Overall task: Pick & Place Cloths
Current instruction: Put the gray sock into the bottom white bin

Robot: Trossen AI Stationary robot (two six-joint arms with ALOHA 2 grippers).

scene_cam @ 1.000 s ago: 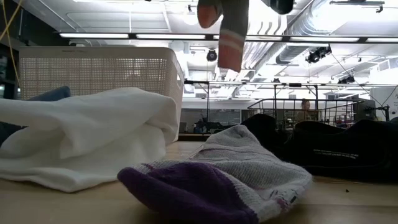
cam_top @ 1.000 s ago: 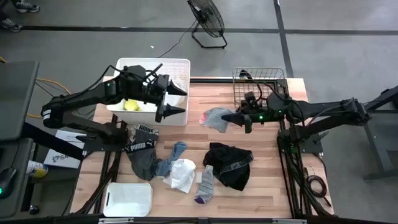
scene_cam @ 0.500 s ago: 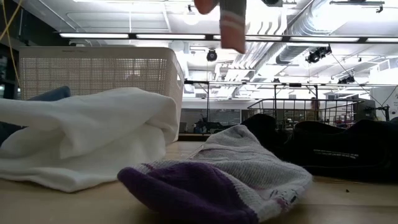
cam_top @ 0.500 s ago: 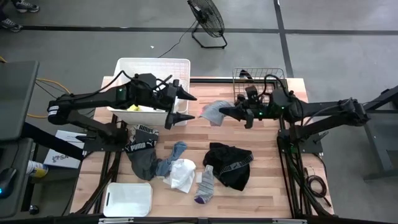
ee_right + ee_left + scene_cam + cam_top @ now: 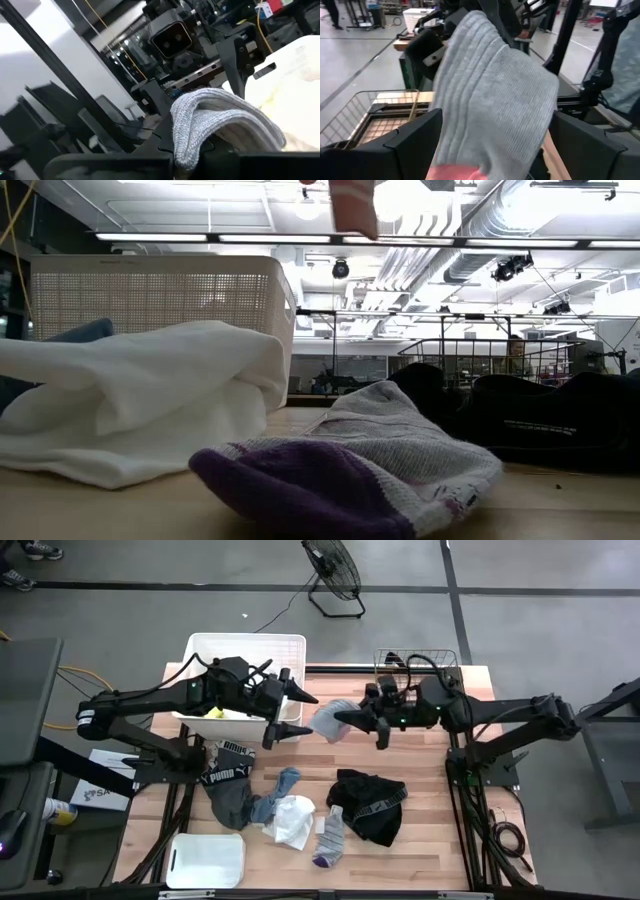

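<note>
Above the middle of the wooden table (image 5: 420, 830), the right gripper (image 5: 345, 721) is clamped on a grey-pink sock (image 5: 328, 719), held between the spread fingers of the left gripper (image 5: 298, 715). A white bin (image 5: 243, 644) stands behind; a wire basket (image 5: 420, 665), black garment (image 5: 368, 802) and white cloth (image 5: 293, 820) lie around.
</note>
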